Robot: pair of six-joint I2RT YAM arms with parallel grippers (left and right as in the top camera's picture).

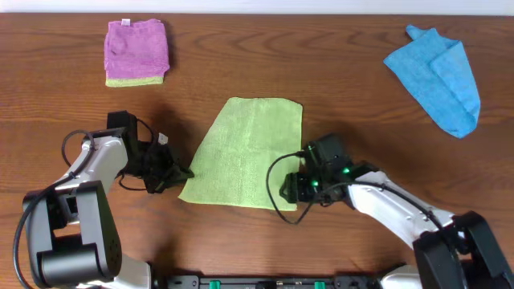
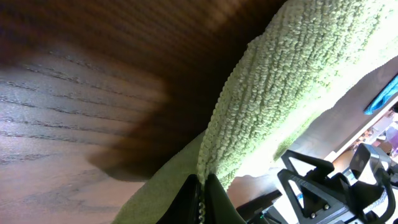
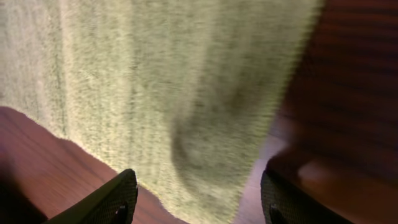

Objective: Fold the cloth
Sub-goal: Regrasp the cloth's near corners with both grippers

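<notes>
- The wooden desk (image 1: 361, 112) fills my whole overhead view and carries four cloths.
- The cloth (image 1: 245, 152), light yellow-green, lies spread out near the middle of the desk, a little toward 6 o'clock. It is one flat layer as far as I can see, narrower at its 12 o'clock edge and wider at its 6 o'clock edge.
- The blue cloth (image 1: 438, 76) lies crumpled at 2 o'clock, well apart from the cloth.
- The purple folded cloth (image 1: 135, 48), with a lime cloth under it showing along its lower side, sits at 10 o'clock, also well apart.
- The left jaws are at the cloth's 7 o'clock corner. In the left wrist view they are pressed together, with the terry edge pinched between the fingertips (image 2: 214, 208).
- The right jaws are at the cloth's 5 o'clock corner. In the right wrist view they stand wide apart, fingertips (image 3: 118, 199) on both sides of the corner, gripping nothing.
</notes>
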